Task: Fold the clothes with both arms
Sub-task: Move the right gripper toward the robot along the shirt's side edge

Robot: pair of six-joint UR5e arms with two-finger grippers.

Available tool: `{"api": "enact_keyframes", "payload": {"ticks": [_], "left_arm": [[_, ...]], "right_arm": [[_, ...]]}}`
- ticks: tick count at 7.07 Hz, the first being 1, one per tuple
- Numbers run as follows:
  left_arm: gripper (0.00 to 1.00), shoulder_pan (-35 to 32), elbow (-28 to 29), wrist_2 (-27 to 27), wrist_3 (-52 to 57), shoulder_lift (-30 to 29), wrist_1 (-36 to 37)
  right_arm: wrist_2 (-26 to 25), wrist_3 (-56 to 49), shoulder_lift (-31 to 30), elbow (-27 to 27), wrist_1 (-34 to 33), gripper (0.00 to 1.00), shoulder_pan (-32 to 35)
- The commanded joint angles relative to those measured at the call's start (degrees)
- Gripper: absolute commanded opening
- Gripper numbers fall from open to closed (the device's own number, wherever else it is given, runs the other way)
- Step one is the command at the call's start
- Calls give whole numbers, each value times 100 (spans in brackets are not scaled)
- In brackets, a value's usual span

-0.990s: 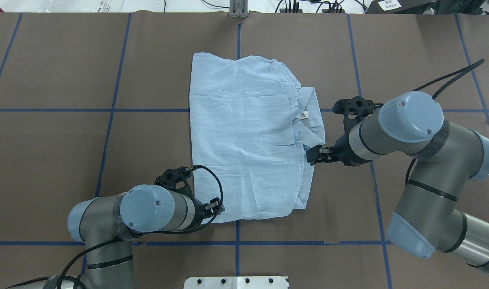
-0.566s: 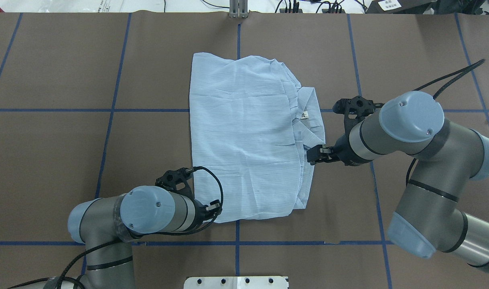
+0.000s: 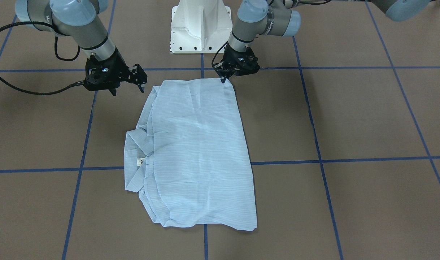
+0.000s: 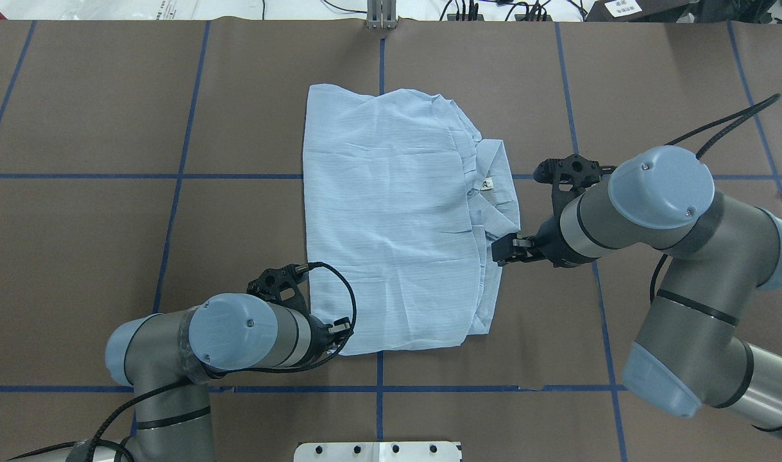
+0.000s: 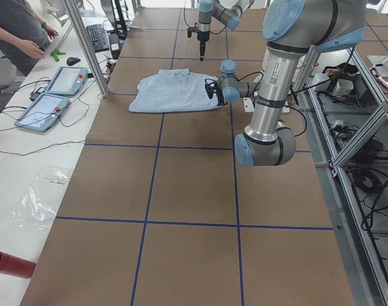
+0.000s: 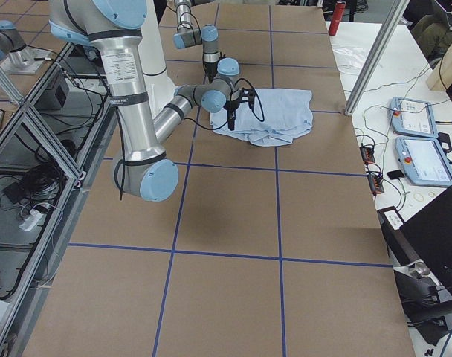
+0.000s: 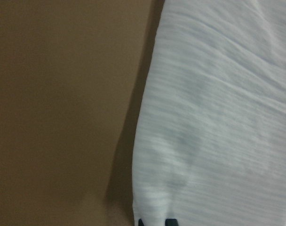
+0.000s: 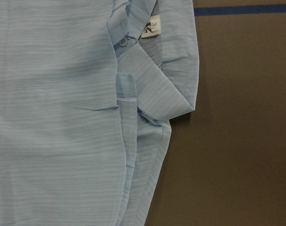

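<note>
The pale-blue striped shirt (image 4: 391,218) lies folded flat in the middle of the table, with its collar and white neck label (image 4: 488,184) toward my right arm. It also shows in the front view (image 3: 194,151). My left gripper (image 4: 347,330) is down at the shirt's near-left corner (image 3: 224,80). In the left wrist view (image 7: 156,222) its tips sit close together at the cloth edge, shut on the shirt. My right gripper (image 3: 129,89) hangs open and empty just off the shirt's right edge (image 4: 501,250). The right wrist view shows the collar and label (image 8: 151,28) but no fingers.
The white pedestal base (image 3: 200,25) stands at the table's near edge. Blue tape lines cross the brown table cover (image 4: 108,96). Operator tablets (image 5: 53,95) and a metal post (image 5: 85,44) stand on a side bench beyond the far edge, with a person nearby.
Almost nothing: both arms have shifted only slightly, and the shirt lies as before.
</note>
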Motion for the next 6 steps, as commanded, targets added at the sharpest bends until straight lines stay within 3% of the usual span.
{"api": "enact_keyframes", "payload": {"ticks": [1,4,6], "left_arm": [[0,-84,-364,-25,1,-16,277],[0,-119,-603,-25,1,-42,473],[0,-128,-595,-34,10,-42,465]], "right_arm": [[-69,764,60,39,-40,100,-218],[-1095,2585,366,83,-266,100,-1262],[-1307,3342,963,-205,-987,100,-1554]]}}
